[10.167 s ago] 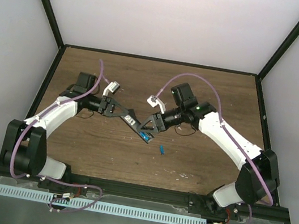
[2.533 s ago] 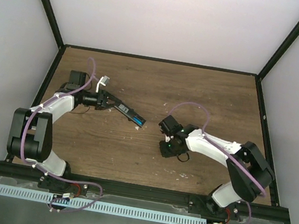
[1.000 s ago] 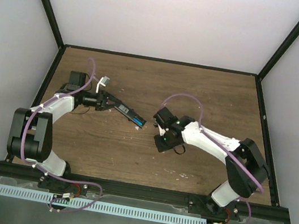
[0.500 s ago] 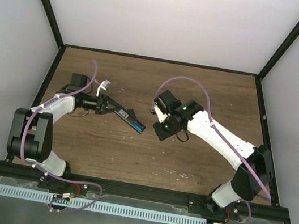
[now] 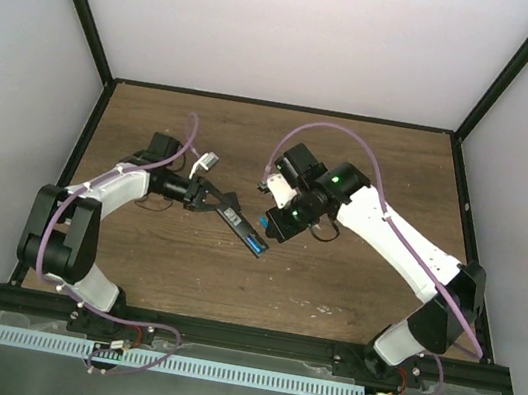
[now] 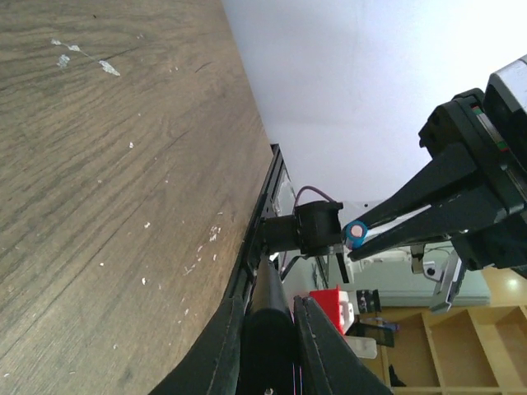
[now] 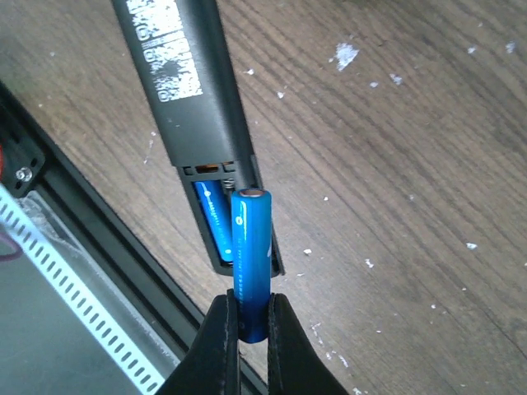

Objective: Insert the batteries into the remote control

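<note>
The right gripper (image 7: 251, 317) is clamped on the lower end of a blue battery (image 7: 249, 247). This battery is held lengthwise along the remote control (image 7: 177, 82), just over the open bay at the remote's end. A second ago this gripper was low over the table (image 7: 395, 164), to the right of the remote. It has since been raised and carried across to the open end. The patch of wood where a loose battery lay ten seconds ago is now bare.

The left gripper (image 5: 205, 196) is closed tightly on the remote's other end. The remote has been swung toward the middle of the table, so that the bay is offered to the right arm. It appears to be held clear of the wood.

From this, the pick-up is judged finished and insertion is the step in hand. The held battery is not yet seated. It is lined up with the empty slot beside the battery already lodged in the bay (image 7: 211, 218).

Two batteries are counted, one in the bay and one in the jaws. One remote control is counted. Both grippers are occupied. No bay cover can be made out in any view. Pale specks (image 7: 346, 56) are scattered over the wood.
</note>
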`<state>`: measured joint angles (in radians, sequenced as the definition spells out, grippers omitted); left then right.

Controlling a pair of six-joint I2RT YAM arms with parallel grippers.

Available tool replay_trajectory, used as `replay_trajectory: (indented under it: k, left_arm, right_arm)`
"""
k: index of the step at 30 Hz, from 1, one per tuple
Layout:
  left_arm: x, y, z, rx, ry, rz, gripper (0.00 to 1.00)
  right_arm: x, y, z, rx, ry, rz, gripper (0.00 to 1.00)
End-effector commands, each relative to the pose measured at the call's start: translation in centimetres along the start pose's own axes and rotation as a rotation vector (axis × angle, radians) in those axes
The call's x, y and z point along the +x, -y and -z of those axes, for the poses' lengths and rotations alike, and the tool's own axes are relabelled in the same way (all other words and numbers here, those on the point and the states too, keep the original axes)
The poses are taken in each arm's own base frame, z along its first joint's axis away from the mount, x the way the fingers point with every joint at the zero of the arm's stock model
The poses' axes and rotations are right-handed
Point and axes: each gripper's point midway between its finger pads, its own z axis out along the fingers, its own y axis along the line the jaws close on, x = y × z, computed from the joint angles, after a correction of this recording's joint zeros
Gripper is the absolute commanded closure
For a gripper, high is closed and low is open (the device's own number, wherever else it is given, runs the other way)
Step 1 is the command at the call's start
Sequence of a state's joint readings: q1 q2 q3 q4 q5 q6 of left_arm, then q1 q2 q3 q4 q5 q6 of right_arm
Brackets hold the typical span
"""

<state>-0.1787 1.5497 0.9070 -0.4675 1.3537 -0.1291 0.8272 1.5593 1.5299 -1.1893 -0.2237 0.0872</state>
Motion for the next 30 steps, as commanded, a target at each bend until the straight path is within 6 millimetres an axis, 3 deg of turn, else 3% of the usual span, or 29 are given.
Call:
replay_trajectory:
  k: [1, 19, 30]
  left_arm:
    - [-0.4, 1.1, -0.5, 0.038, -0.021, -0.045, 1.00]
    - [-0.4, 1.9, -0.9, 0.080, -0.042, -0.044, 1.00]
    - [-0.4, 1.9, -0.9, 0.095, -0.054, -0.040, 1.00]
  right_arm:
    - [0.3, -1.7, 0.2, -0.087, -0.040, -0.012, 0.99]
    - [2.1, -3.0, -1.8, -0.166, -0.152, -0.053, 0.99]
    - [3.7, -2.4, -2.8, -0.132, -0.215, -0.086, 0.99]
